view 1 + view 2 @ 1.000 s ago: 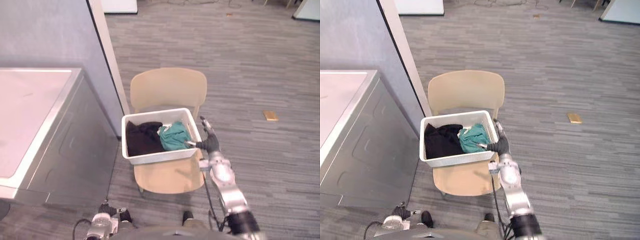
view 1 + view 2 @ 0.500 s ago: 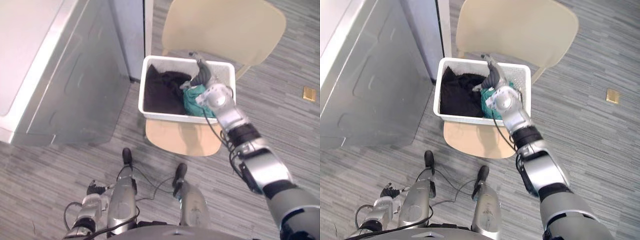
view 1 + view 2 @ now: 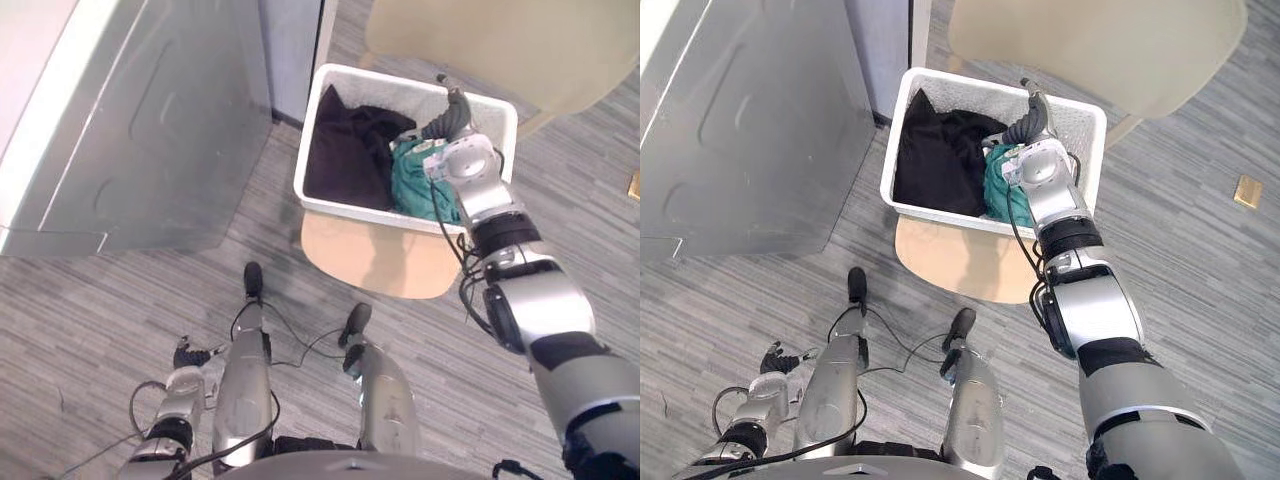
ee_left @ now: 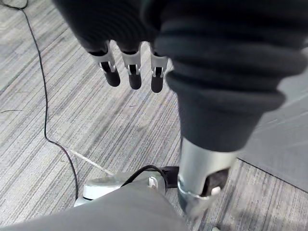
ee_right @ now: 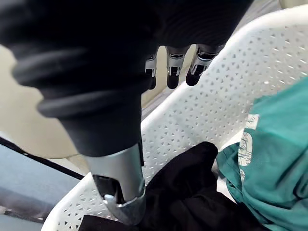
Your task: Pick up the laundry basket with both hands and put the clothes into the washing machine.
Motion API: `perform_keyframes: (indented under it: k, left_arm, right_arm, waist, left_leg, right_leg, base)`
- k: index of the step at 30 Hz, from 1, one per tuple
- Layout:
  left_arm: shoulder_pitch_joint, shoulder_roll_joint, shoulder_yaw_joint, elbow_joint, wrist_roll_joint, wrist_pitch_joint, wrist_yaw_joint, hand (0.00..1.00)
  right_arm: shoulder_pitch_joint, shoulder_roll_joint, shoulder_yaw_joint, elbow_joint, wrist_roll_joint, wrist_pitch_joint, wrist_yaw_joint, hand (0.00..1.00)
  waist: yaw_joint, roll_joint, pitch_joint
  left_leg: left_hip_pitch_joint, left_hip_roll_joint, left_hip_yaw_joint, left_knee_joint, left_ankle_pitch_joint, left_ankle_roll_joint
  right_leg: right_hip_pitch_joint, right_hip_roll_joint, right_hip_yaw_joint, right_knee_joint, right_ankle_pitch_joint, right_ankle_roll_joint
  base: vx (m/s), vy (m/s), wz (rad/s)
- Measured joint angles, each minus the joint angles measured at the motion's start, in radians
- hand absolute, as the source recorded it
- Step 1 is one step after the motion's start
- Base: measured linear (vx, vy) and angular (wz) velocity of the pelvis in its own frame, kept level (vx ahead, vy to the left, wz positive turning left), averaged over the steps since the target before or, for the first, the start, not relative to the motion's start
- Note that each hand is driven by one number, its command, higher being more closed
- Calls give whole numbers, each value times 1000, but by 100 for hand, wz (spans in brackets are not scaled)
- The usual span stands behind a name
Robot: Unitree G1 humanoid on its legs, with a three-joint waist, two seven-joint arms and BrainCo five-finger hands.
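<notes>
A beige chair (image 3: 375,262) is standing on the grey carpeted floor (image 3: 90,320), carrying the white laundry basket (image 3: 372,211) on its seat. A washing machine (image 3: 150,130) is standing nearby, and a small tan block (image 3: 1246,191) is lying well apart.

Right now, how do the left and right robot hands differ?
The right robot hand is over the laundry basket, close to its wall; the left robot hand hangs low over the carpet, apart from the basket. The right robot hand has the teal garment just below it; the left robot hand has only floor. Both show relaxed fingers holding nothing.
</notes>
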Motion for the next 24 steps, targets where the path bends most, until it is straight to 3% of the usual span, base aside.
perform_keyframes:
  k: [5,8,24]
  left_arm:
    - [-2,2,-25,-8,-36,-5,4,0]
    - [-12,0,-43,-19,-47,-12,14,0]
    - [-90,-20,-66,-38,-116,-39,42,0]
  right_arm:
    - [-29,-1,-58,29,37,1,-21,0]
    - [-66,-1,-57,55,37,1,-37,0]
    - [-89,4,-18,24,28,-32,-87,0]
  waist:
    - [-1,2,1]
    - [2,15,13]
    - [18,17,20]
  left_leg:
    - [-30,1,-15,0,5,-4]
    - [-47,2,-16,0,6,-3]
    - [-133,11,-44,0,12,-4]
  right_leg:
    - [-17,1,-17,-6,1,-1]
    - [-26,6,-19,-21,12,-2]
    - [-55,34,-48,-113,59,-6]
  base:
    - [9,-50,7]
    - [-6,-36,-2]
    - [7,-25,1]
